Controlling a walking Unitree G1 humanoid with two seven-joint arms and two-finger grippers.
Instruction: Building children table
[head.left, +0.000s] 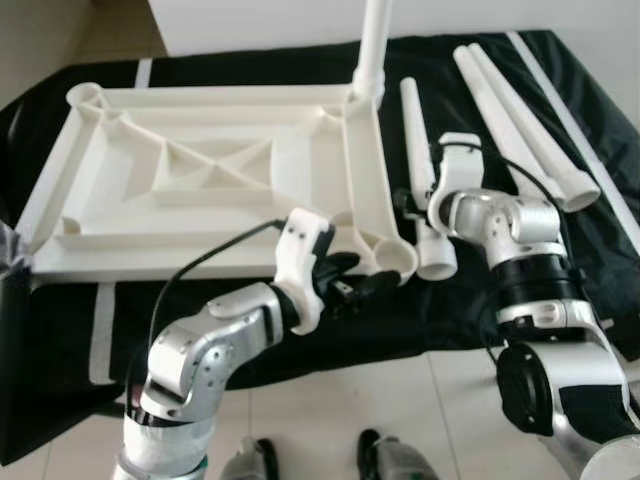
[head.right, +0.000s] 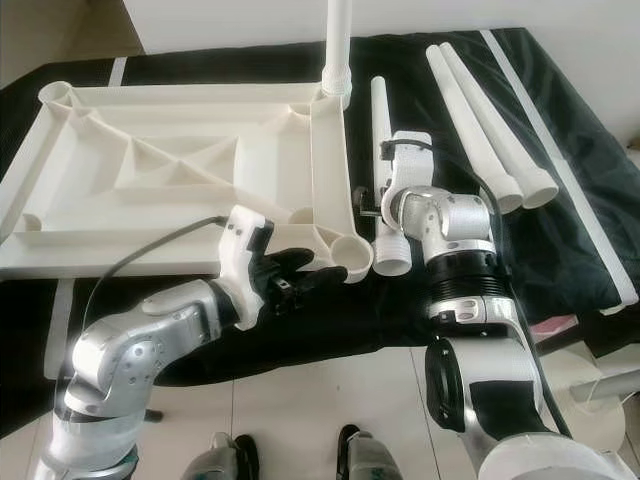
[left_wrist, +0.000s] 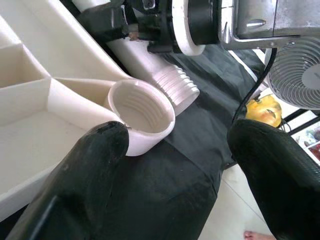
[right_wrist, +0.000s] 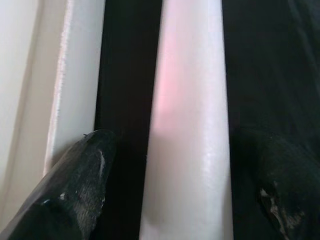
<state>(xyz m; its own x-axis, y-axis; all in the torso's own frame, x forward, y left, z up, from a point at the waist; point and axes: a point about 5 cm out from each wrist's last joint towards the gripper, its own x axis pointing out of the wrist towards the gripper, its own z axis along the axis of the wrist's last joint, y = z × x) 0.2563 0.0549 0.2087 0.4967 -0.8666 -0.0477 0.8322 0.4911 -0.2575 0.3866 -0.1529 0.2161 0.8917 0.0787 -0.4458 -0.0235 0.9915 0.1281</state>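
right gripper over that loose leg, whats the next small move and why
Probably close the right gripper on the table leg beneath it. In the right wrist view its open fingers straddle the leg, which lies on the black cloth beside the upturned tabletop. The left gripper sits by the threaded corner socket, still without a leg.

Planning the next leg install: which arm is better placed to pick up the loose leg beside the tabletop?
Right. The right gripper is open, its fingers straddling that leg; the left gripper sits by the corner socket.

I see smooth white plastic tabletop (head.left: 200, 165) and legs (head.left: 520, 120) (slightly glossy), matt black cloth (head.left: 600, 230), silver metal arms (head.left: 200, 355).
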